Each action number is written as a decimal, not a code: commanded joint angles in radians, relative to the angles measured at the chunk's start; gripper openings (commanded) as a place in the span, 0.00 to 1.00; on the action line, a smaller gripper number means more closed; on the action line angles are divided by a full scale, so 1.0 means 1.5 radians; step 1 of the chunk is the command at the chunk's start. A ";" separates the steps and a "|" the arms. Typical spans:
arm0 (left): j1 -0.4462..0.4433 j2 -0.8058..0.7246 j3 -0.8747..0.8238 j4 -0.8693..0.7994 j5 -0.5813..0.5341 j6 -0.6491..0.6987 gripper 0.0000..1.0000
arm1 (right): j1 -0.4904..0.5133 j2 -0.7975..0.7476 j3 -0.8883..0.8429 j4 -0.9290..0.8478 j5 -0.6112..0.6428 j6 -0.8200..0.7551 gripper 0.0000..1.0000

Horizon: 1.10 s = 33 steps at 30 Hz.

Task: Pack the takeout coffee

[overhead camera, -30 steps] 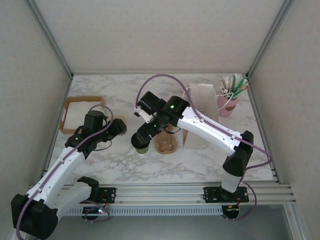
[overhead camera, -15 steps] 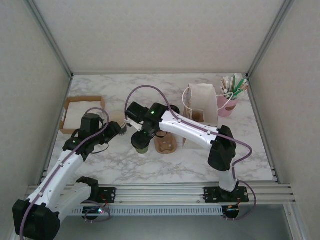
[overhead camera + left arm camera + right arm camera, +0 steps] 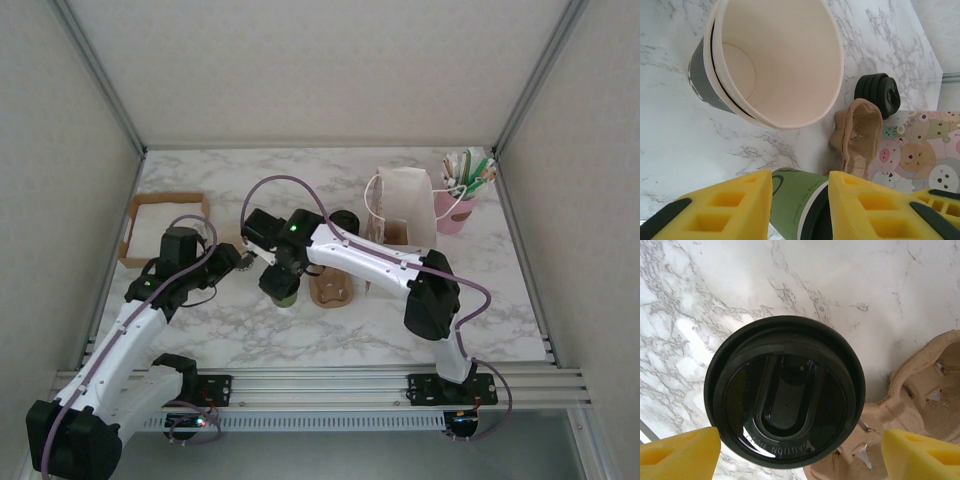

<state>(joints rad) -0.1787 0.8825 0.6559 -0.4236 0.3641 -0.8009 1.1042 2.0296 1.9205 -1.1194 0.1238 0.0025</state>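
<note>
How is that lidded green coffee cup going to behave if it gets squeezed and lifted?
The cup looks like thin paper, so a hard squeeze would probably dent it or pop the black lid. On the smooth marble table a low push may slide it, a high one tip it. Its fill is hidden, so weight is uncertain.

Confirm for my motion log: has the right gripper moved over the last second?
Yes. The right gripper has swung left, away from the white bag, still above the takeout coffee.
</note>
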 commanded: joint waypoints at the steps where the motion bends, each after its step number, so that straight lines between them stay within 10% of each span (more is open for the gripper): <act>1: 0.008 -0.016 -0.007 -0.010 0.011 0.007 0.35 | 0.010 0.014 0.025 -0.018 0.013 -0.009 0.84; 33: 0.016 -0.010 -0.011 -0.003 0.024 0.015 0.29 | 0.021 0.053 -0.029 -0.014 0.034 0.012 0.86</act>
<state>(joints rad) -0.1661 0.8719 0.6521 -0.4244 0.3828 -0.7925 1.1294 2.0804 1.9293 -1.1103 0.1318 0.0120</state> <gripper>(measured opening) 0.288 0.859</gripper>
